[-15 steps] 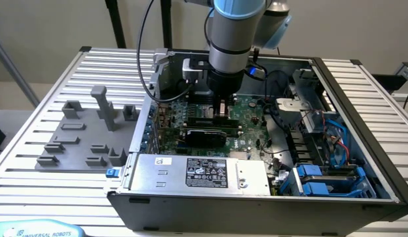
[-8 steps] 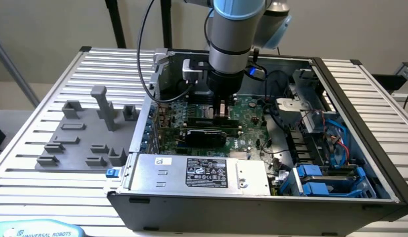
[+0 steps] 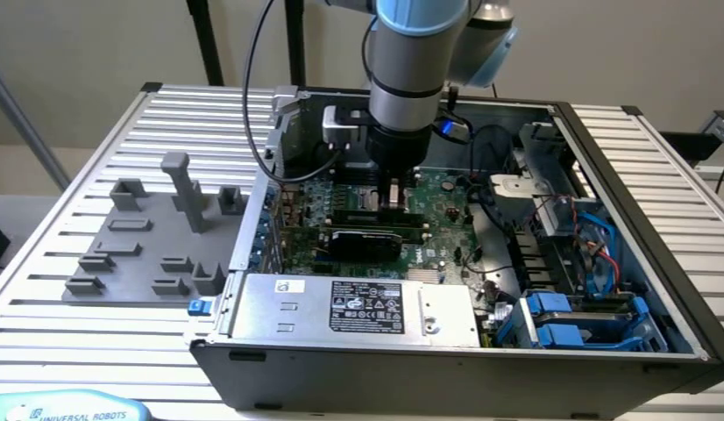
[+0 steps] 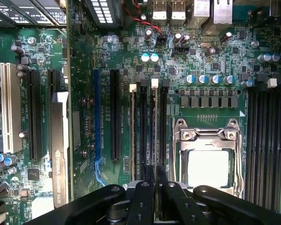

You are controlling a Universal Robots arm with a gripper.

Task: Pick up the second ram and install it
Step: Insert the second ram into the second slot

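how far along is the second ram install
Done: the second ram is picked up and carried into the open computer case, over the motherboard. In hand: the claw is shut on the stick's edge, holding it lined up with the memory slots beside the processor socket. Left: whether it is pushed fully home cannot be told, and the claw has not let go.
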